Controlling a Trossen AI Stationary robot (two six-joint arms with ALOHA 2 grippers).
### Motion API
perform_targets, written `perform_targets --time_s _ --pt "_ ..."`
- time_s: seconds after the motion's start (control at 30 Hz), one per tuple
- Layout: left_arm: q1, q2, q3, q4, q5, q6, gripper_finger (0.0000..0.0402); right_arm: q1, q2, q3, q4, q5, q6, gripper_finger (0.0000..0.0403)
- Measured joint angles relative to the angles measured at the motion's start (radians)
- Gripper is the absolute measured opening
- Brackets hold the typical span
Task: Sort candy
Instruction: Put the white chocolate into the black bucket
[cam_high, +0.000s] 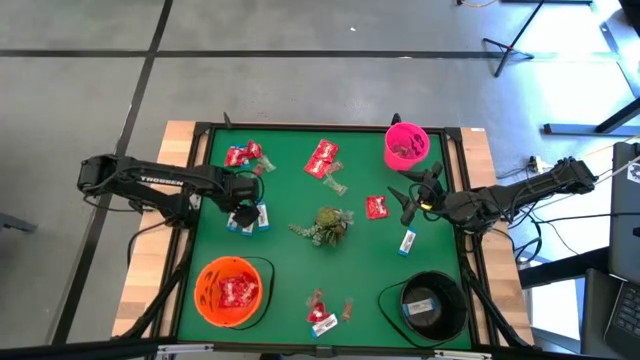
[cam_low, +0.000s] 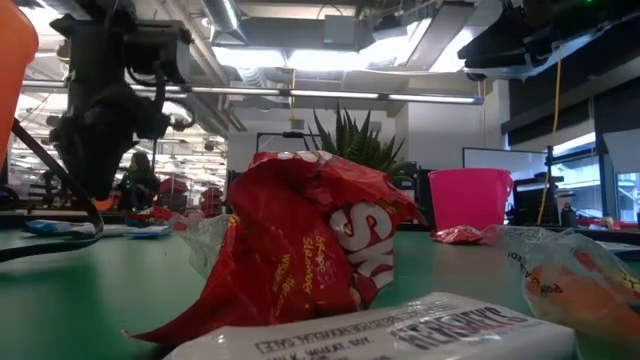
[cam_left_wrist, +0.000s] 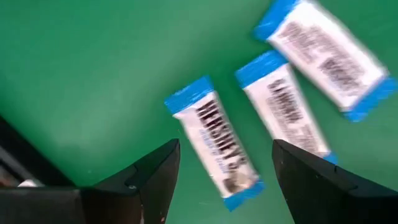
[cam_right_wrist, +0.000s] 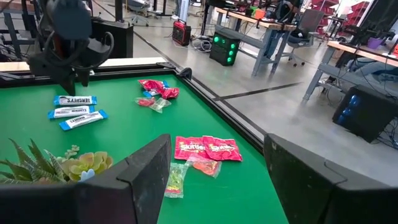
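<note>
Three white-and-blue candy packets (cam_left_wrist: 214, 146) lie flat side by side on the green table (cam_high: 290, 260) near its left edge. My left gripper (cam_left_wrist: 225, 149) hangs just above them, pointing down and open, one finger on either side of the leftmost packet, touching nothing. My right gripper (cam_right_wrist: 217, 149) stands open and level over the table's right side (cam_high: 415, 195), with nothing between its fingers. Red candy packets (cam_high: 322, 160) lie at the far middle, more (cam_high: 245, 155) at the far left, and one (cam_high: 377, 207) lies near my right gripper.
An orange bowl (cam_high: 205, 300) holding red packets stands at the near left. A black bowl (cam_high: 455, 290) with a white-and-blue packet sits near right, a pink bowl (cam_high: 420, 135) far right. A green sprig (cam_high: 325, 225) lies mid-table. Loose candy (cam_high: 320, 315) lies near the front edge.
</note>
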Motion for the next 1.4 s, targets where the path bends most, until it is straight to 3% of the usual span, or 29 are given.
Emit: perform_targets --time_s 0.33,0.5,1.0,1.2,1.4 --pt "0.000 0.004 -0.148 0.089 0.074 -0.114 0.0245 0.000 0.000 0.000 0.000 0.000 0.000 0.0253" --pt "0.000 0.005 -0.152 0.165 0.093 -0.108 0.0245 0.000 0.000 0.000 0.000 0.000 0.000 0.0253" --pt "-0.001 0.007 -0.110 0.183 0.101 -0.105 0.0245 0.000 0.000 0.000 0.000 0.000 0.004 0.0253" --pt "0.000 0.007 -0.110 0.223 0.064 -0.122 0.0245 0.000 0.000 0.000 0.001 0.000 0.004 0.0253" --pt "0.000 0.007 -0.109 0.152 0.008 -0.130 0.0245 0.000 0.000 0.000 0.001 0.000 0.004 0.0253"
